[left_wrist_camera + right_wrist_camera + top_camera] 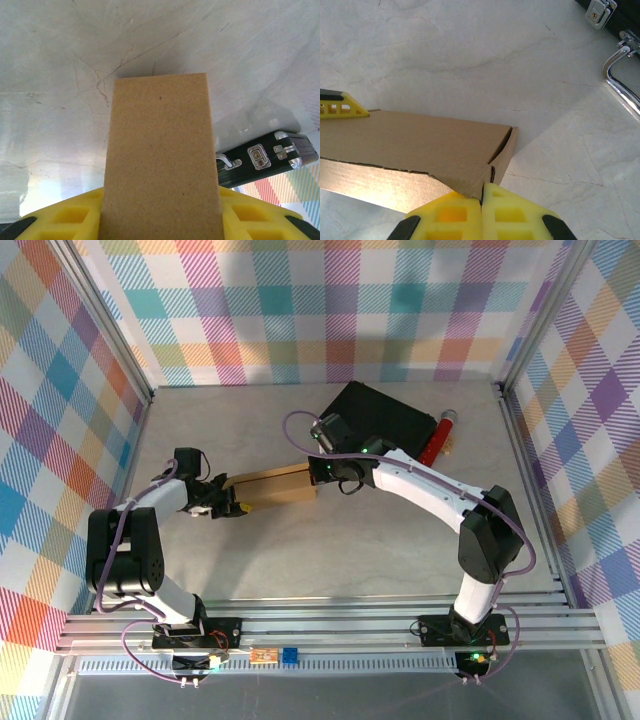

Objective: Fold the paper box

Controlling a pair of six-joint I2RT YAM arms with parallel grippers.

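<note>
The paper box [275,483] is a flat brown cardboard box held just above mid-table between both arms. My left gripper [235,500] is shut on its left end. In the left wrist view the cardboard [160,150] runs away from the camera, with a yellow finger [65,217] on either side of it. My right gripper [320,475] holds the right end. In the right wrist view its fingers [450,215] are pressed together, pinching the near corner of the box [420,145] beside a partly open end flap [506,150].
A black hard case [385,418] with metal latches lies behind the box at the back; its latched edge [265,157] and chrome handle [620,85] are close to the box's right end. A red cylinder [440,437] lies beside the case. Plaid walls enclose the table.
</note>
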